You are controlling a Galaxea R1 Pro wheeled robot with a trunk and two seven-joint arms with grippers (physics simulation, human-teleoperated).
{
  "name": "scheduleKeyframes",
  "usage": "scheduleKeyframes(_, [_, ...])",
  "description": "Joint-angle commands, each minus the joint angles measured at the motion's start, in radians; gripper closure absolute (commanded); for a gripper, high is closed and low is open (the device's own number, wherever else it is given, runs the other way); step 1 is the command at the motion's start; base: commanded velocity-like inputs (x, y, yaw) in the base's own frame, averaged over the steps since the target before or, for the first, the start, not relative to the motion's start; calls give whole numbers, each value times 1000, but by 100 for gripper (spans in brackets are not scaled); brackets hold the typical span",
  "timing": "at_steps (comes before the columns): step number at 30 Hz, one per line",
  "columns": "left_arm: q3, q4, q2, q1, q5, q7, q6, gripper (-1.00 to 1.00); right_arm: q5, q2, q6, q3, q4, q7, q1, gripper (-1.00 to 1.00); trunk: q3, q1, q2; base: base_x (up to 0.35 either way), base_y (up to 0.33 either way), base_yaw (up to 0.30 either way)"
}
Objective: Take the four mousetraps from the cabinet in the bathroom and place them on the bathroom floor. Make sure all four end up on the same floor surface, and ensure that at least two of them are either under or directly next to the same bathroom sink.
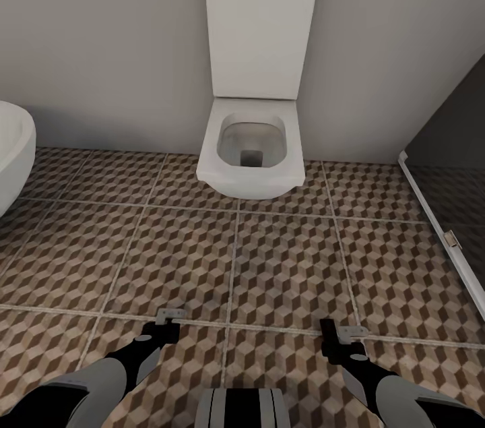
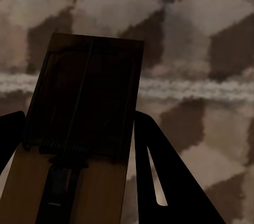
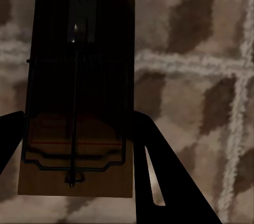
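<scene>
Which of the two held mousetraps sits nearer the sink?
The mousetrap in the left gripper, since the sink is at the robot's left; the right gripper holds the other.

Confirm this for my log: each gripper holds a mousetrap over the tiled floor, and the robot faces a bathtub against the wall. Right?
Not quite: the robot faces a white toilet, not a bathtub, as the head view shows. The rest stands: the left gripper and right gripper each hold a mousetrap over the tiled floor.

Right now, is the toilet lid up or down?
Up. The toilet bowl is open in the head view, its inside and drain visible from above. No seat cover lies across it; a white panel rises behind.
</scene>
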Motion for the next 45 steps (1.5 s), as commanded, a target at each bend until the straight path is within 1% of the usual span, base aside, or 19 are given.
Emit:
scheduleKeyframes(1, [-9,1,0,-1,2,4,-4,100,8,0,-3,-9,1,-2,-1,100,-1,0,0,0,0,0])
scheduleKeyframes(16, [-9,1,-3,-1,4,6,-5,100,13,0,-6,-6,1,-2,-1,100,-1,0,0,0,0,0])
scheduleKeyframes(33, [-4,5,-21,0,11,13,-2,100,8,-6,-7,-7,1,-2,-1,100,-1,0,0,0,0,0])
scheduleKeyframes(40, [-4,5,-20,-1,11,14,-2,100,11,0,-6,-5,1,-2,-1,100,-28,3,-2,0,0,0])
scheduleKeyframes(45, [-4,5,-20,0,11,14,-2,100,12,0,-7,-3,1,-2,-1,100,-28,3,-2,0,0,0])
